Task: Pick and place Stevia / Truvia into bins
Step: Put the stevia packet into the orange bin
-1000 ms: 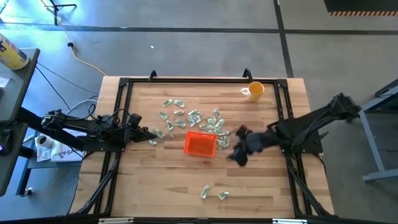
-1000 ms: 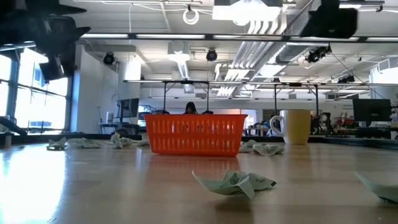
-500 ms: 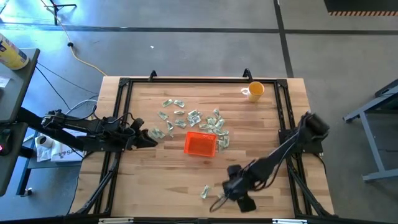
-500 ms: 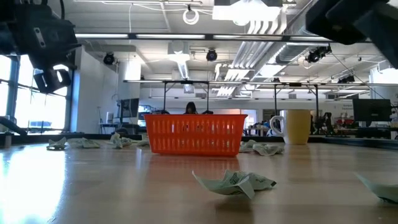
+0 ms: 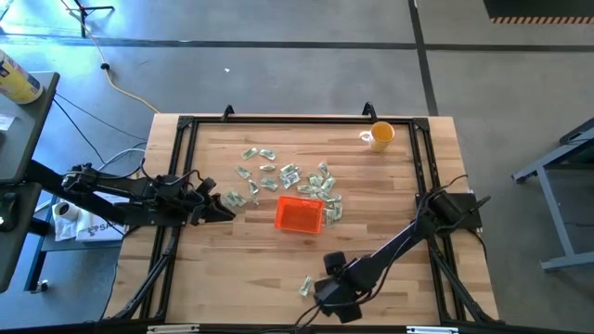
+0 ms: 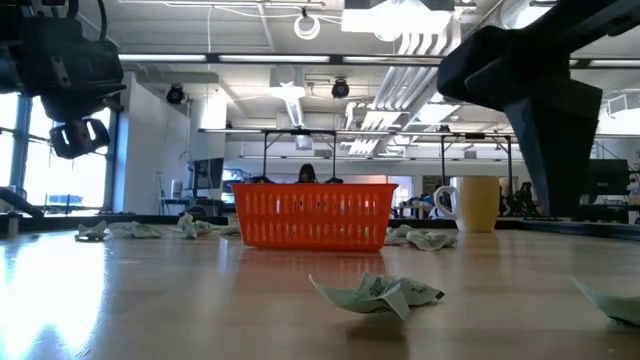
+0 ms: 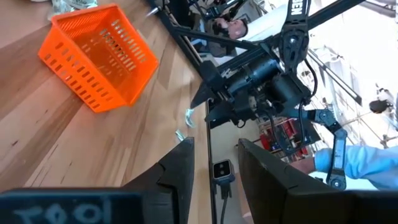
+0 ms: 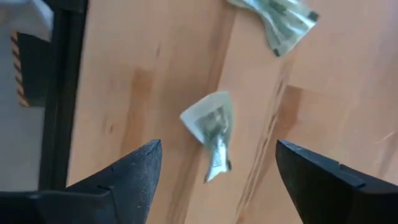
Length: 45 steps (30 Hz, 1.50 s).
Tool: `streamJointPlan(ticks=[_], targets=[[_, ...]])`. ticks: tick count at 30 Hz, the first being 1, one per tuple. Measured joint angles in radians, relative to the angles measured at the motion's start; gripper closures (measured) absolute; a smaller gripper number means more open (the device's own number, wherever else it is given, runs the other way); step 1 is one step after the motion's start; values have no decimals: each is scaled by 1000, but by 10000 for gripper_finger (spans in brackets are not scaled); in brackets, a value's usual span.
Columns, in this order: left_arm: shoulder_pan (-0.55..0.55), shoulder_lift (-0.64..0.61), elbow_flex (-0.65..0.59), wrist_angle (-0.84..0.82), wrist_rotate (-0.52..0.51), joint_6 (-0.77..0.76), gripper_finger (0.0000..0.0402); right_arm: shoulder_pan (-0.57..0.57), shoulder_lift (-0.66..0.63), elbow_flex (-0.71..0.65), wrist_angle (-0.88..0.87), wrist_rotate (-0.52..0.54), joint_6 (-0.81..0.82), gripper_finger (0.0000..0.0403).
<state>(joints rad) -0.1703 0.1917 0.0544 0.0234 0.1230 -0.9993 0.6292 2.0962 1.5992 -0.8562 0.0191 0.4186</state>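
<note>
Right tool [image 8: 214, 171] spread wide, hovering directly over one crumpled sachet [image 8: 211, 132] at the surface's near edge, not touching. Left tool [image 5: 223, 211] parted, empty, waiting left of the orange bin [image 5: 298, 216]; contents impossible to tell.

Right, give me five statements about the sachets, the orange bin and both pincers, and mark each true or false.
1. The right pincer is open above a crumpled sachet near the table's front edge. True.
2. The orange bin lies on its side. False: it stands upright on the table.
3. Most sachets lie scattered behind the bin. True.
4. The left pincer is above the bin. False: it is left of the bin, over the table.
5. The yellow cup sits inside the bin. False: it stands at the far right corner.
</note>
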Motion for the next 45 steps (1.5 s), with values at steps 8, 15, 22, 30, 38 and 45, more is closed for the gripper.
streamJointPlan(ticks=[8,15,22,30,38,45], targets=[[0,0,0,-6,0,0,243,0,0,-110,99,-33,23,147],[0,0,0,-5,-1,-1,243,-2,-6,-155,112,2,22,179],[0,0,0,-5,-13,-4,243,-12,-6,-154,99,-6,25,290],[0,0,1,-5,-36,-27,243,-99,-24,-53,-38,17,67,385],[0,0,1,-25,-5,-28,243,-290,-150,124,-167,389,172,389],[0,0,1,-31,39,-27,243,-530,-125,89,-35,106,118,375]])
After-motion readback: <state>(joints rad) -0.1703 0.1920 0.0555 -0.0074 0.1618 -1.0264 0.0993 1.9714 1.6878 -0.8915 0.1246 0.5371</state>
